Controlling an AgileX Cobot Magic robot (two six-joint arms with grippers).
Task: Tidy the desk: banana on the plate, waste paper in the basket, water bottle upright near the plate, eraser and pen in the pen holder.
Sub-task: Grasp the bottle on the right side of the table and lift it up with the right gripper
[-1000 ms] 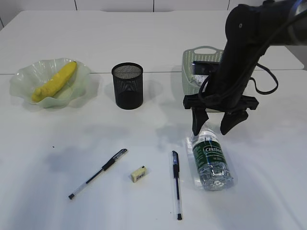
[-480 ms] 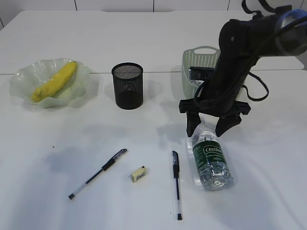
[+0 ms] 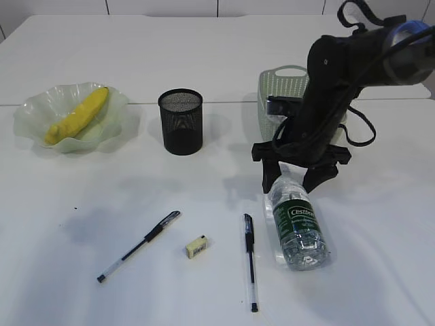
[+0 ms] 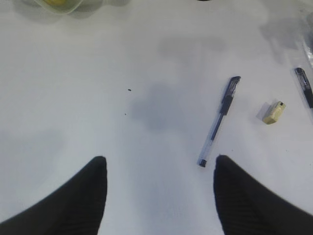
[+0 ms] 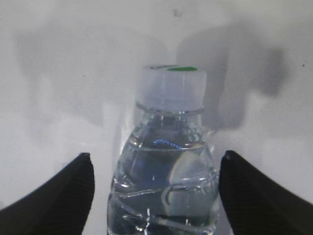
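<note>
A clear water bottle [image 3: 297, 227] with a green label lies on its side on the table, cap toward the basket; it also shows in the right wrist view [image 5: 166, 161]. My right gripper [image 3: 290, 185] [image 5: 154, 164] is open and straddles the bottle's neck end, one finger on each side. A banana [image 3: 77, 115] lies on the pale green plate [image 3: 27, 112]. Two pens [image 3: 138, 245] [image 3: 249, 261] and a small yellow eraser [image 3: 196, 246] lie near the front. The black mesh pen holder [image 3: 181, 121] stands mid-table. My left gripper [image 4: 159, 166] is open above bare table, near a pen [image 4: 218, 120] and the eraser [image 4: 273, 112].
A pale green basket [image 3: 272, 92] stands behind the right arm, its inside mostly hidden by the arm. The table's far edge runs behind the plate and holder.
My right gripper has lowered and shifted slightly left, its open fingers now down around the bottle's neck end. The bottle, pens and eraser have not moved.
</note>
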